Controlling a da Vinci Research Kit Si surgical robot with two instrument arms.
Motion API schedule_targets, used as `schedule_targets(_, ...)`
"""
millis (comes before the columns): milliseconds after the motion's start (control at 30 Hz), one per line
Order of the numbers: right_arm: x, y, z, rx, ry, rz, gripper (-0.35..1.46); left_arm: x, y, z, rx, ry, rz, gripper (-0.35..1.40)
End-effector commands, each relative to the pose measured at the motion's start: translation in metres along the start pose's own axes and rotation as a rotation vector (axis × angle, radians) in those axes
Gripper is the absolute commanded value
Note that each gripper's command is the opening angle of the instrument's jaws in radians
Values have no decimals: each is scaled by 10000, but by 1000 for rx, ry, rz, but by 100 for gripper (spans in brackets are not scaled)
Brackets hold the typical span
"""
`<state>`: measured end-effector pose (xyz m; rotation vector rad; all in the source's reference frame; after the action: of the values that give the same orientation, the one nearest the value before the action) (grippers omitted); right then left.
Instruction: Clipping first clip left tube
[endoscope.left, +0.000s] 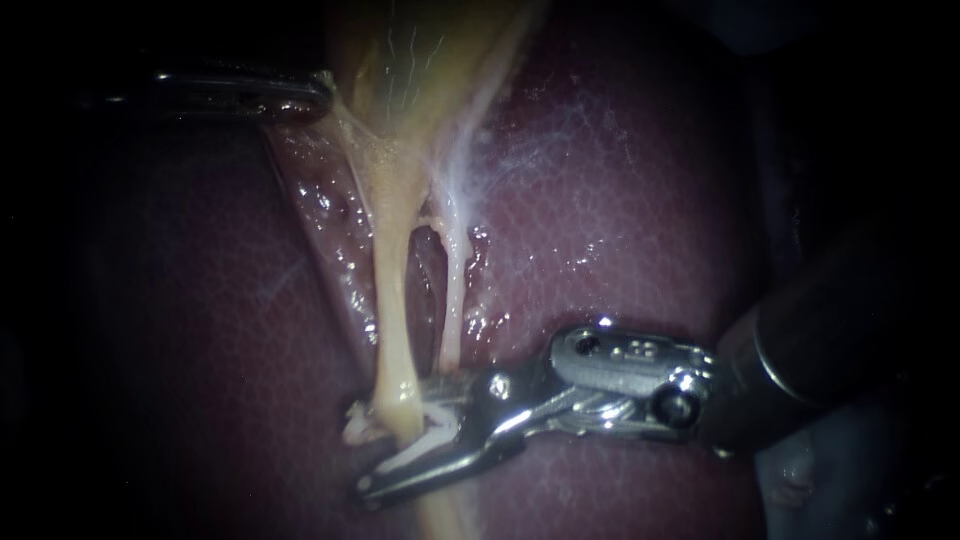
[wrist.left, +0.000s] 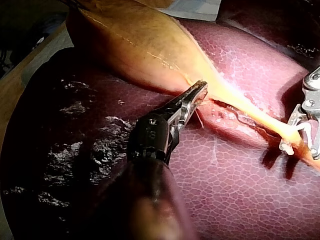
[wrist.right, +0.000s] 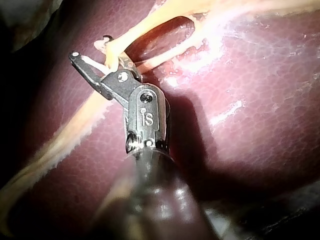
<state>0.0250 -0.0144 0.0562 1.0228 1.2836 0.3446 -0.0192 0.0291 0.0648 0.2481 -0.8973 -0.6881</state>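
Yellow left tube (endoscope.left: 392, 300) stands upright, lower centre, between the right instrument's (endoscope.left: 400, 435) jaws, which clasp 1 white clip (endoscope.left: 432, 418); the left instrument (endoscope.left: 322, 96) grips the gallbladder (endoscope.left: 410, 60).

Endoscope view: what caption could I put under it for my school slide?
The right instrument holds a white clip around the left tube, over the liver, while the left instrument grips the gallbladder.
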Motion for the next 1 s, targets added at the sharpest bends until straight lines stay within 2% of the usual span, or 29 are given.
schedule_targets(33, 0, 0, -1, 0, -1, 0, 27, 0, 0, 0, 0, 0, 0, -35)
schedule_targets(233, -1, 2, -4, 1, 0, 6, 11, 0, 0, 0, 0, 0, 0, -35)
schedule_targets(500, 2, -1, -8, 7, 2, 55, -33, 0, 0, 0, 0, 0, 0, -35)
schedule_targets(1000, 1, 4, -9, 19, -2, 77, -35, 0, 0, 0, 0, 0, 0, -35)
